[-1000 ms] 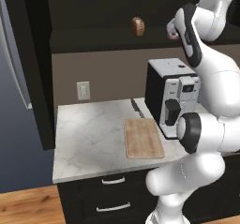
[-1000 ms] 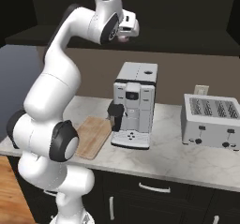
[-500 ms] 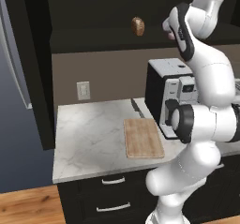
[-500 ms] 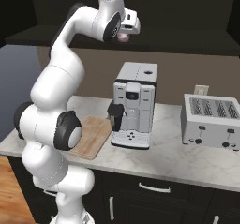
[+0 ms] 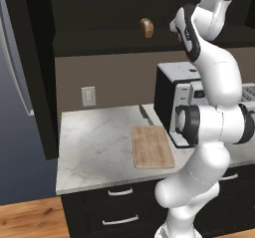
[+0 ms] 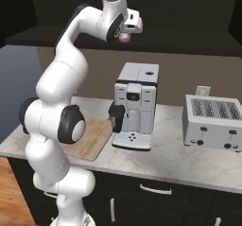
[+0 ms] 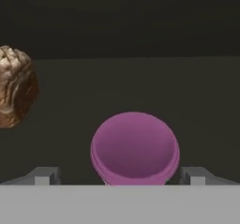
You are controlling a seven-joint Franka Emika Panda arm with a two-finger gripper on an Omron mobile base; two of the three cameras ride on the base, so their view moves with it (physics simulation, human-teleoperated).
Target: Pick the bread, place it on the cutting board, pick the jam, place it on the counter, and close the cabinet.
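The gripper (image 7: 120, 175) is spread wide, its two fingertips (image 7: 43, 176) seen on either side of the jam (image 7: 135, 147) without touching it; nothing is gripped. The jam sits on the dark cabinet (image 7: 140, 21) shelf, with the bread (image 7: 15, 93) beside it. Below, the cutting board (image 5: 152, 146) lies bare on the counter (image 5: 94, 147) near a coffee machine (image 6: 134, 106).
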